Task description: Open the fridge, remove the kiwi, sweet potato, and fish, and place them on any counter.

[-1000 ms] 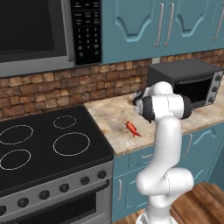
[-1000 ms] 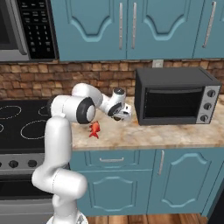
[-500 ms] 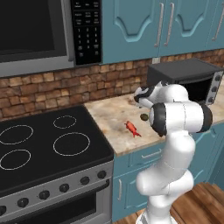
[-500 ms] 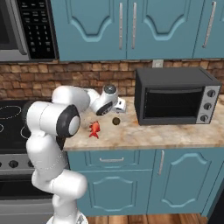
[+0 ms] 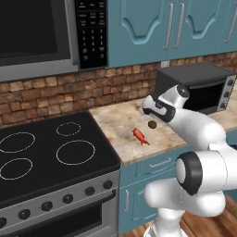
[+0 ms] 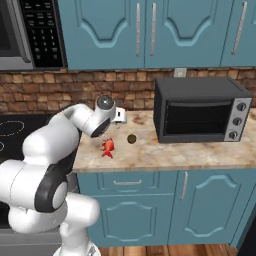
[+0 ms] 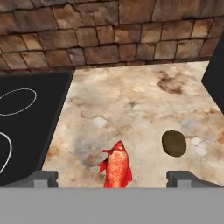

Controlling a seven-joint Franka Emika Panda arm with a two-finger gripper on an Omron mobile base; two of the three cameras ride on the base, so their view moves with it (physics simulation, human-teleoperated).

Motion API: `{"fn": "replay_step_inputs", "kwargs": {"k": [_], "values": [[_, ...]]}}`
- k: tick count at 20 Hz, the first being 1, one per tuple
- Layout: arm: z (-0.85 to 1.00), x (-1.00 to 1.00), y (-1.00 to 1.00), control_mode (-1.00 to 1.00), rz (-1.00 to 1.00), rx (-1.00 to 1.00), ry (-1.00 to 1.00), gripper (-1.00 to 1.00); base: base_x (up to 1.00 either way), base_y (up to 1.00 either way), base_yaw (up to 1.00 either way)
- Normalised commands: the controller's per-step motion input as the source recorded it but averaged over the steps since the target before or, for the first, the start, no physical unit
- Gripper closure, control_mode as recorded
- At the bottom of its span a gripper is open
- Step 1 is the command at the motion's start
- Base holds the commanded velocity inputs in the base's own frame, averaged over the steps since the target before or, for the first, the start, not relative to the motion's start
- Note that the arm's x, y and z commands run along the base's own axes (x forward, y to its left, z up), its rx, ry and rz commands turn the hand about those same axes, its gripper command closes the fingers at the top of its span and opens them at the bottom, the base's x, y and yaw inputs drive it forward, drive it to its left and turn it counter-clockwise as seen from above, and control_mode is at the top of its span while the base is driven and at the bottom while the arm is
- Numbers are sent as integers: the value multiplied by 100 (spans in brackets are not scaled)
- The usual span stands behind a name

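The red fish (image 7: 117, 165) lies on the beige counter (image 7: 131, 105) just below my open gripper (image 7: 112, 179), between its two fingertips. The olive-brown kiwi (image 7: 174, 143) rests on the counter to the fish's right, free of the fingers. From the base cameras, the gripper (image 5: 148, 107) (image 6: 121, 116) hovers a little above and behind the fish (image 5: 139, 135) (image 6: 108, 147) and the kiwi (image 5: 152, 124) (image 6: 131, 138). Nothing is held. The fridge and the sweet potato are out of view.
A black toaster oven (image 6: 200, 110) (image 5: 199, 85) stands on the counter right of the kiwi. The black stovetop (image 5: 46, 152) (image 7: 22, 127) borders the counter on the left. A brick backsplash (image 7: 109, 39) runs behind, with teal cabinets (image 6: 150, 30) and a microwave (image 5: 37, 32) above.
The jaws have opened wide and the hand has drawn up and back from the counter. The kiwi now lies free beside the fish. The arm's elbow has swung toward the base.
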Motion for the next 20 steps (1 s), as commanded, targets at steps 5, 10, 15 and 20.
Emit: {"fn": "replay_step_inputs", "kwargs": {"k": [5,10,15,20], "values": [[100,-73,35,-100,10,-1,11,-100,0,0,0],[73,-100,-7,-100,-2,1,22,-100,0,0,0],[-12,-97,-45,-100,-11,0,10,-100,0,0,0],[-38,-78,-41,-100,-20,0,0,-100,0,0,0]]}}
